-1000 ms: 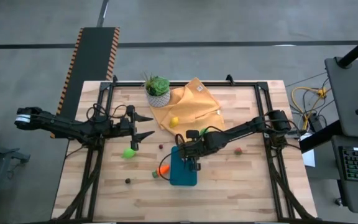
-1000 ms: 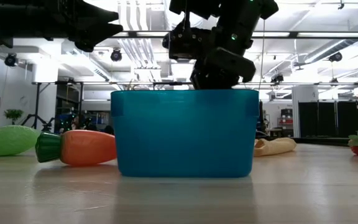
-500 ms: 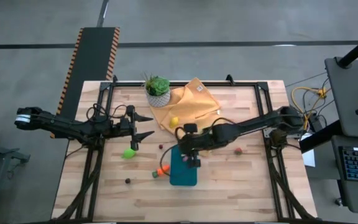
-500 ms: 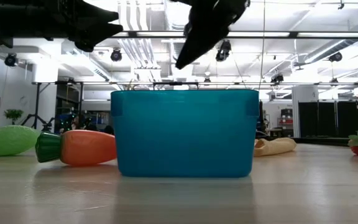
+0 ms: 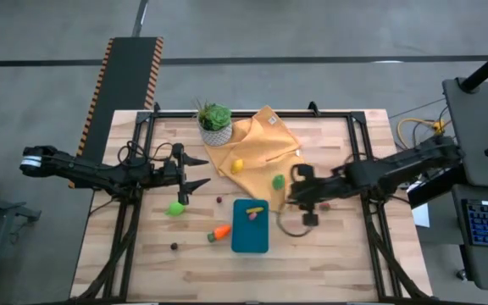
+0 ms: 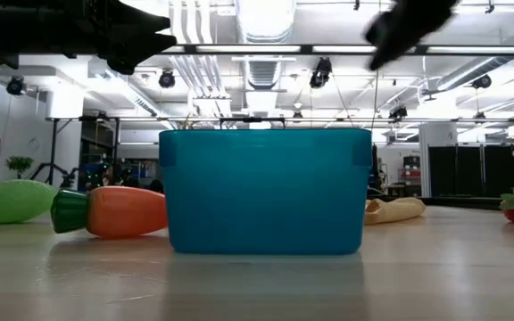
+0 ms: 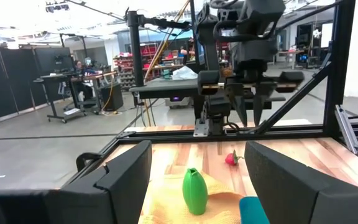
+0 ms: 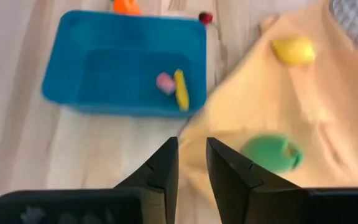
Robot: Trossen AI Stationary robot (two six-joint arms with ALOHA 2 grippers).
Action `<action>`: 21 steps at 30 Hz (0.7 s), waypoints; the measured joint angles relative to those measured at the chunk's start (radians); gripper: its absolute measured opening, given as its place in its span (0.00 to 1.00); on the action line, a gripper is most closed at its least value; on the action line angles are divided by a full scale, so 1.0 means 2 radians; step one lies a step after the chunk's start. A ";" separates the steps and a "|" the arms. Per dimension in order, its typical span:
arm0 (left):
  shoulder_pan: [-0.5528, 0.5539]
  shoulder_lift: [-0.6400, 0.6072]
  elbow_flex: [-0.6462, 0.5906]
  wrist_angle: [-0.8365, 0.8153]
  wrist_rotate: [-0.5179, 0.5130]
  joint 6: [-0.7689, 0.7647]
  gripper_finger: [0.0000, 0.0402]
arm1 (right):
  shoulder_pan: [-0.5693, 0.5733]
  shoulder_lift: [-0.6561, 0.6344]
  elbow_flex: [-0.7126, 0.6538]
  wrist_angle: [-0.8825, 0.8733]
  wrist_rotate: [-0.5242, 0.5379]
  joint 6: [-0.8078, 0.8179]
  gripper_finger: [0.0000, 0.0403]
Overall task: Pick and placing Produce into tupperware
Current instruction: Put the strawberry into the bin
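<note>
Right gripper (image 5: 303,206) fingers nearly closed, empty, right of tupperware (image 5: 250,227); left gripper (image 5: 195,172) fingers open.

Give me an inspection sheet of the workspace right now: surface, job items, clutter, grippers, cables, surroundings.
Surface: light wooden slatted table.
Job's things: teal-blue plastic container holds a yellow piece and a pink piece; orange toy carrot beside it; lime green toy, yellow toy, green toy still out.
Clutter: mustard-yellow cloth; potted plant.
Grippers: left gripper open, waiting at table's left; right gripper nearly closed, empty, right of container.
Cables: yellow bundle off the table's right.
Surroundings: a person at a desk.
</note>
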 joint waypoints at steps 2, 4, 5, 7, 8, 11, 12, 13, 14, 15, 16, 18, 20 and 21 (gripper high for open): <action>0.000 0.000 0.000 0.000 0.000 0.000 0.61 | 0.010 -0.041 -0.033 -0.005 0.000 0.040 0.18; 0.000 0.000 0.000 0.000 0.000 0.000 0.61 | 0.017 -0.079 -0.064 -0.015 0.000 0.089 0.18; 0.000 0.000 0.000 0.000 0.000 0.000 0.61 | 0.020 -0.097 -0.078 -0.017 0.000 0.114 0.19; 0.000 0.000 0.000 0.000 0.000 0.000 0.61 | 0.030 -0.127 -0.106 -0.020 0.000 0.161 0.19; 0.000 0.000 0.000 0.000 0.000 0.000 0.61 | 0.034 -0.140 -0.121 -0.021 0.000 0.181 0.19; 0.000 0.000 0.000 0.000 0.000 0.000 0.61 | 0.050 -0.166 -0.157 -0.021 -0.017 0.229 0.19; 0.000 0.000 0.000 0.000 0.000 0.000 0.61 | 0.055 -0.170 -0.168 -0.022 -0.024 0.242 0.19; 0.000 0.000 0.000 0.000 0.000 0.000 0.61 | 0.060 -0.172 -0.177 -0.022 -0.028 0.251 0.19; 0.000 0.000 0.000 0.000 0.000 0.000 0.61 | 0.065 -0.172 -0.187 -0.021 -0.030 0.257 0.19; 0.000 0.000 0.000 0.000 0.000 0.000 0.61 | 0.069 -0.172 -0.195 -0.022 -0.030 0.260 0.19; 0.000 0.000 0.000 0.000 0.000 0.000 0.61 | 0.072 -0.169 -0.202 -0.022 -0.030 0.261 0.19; 0.000 0.000 -0.001 0.000 0.000 0.000 0.61 | 0.074 -0.162 -0.213 -0.021 -0.030 0.259 0.18; 0.000 0.000 -0.001 0.000 0.000 0.000 0.61 | 0.074 -0.155 -0.222 -0.022 -0.031 0.255 0.18; 0.000 0.000 -0.001 0.000 0.000 0.000 0.61 | 0.074 -0.152 -0.224 -0.022 -0.031 0.254 0.17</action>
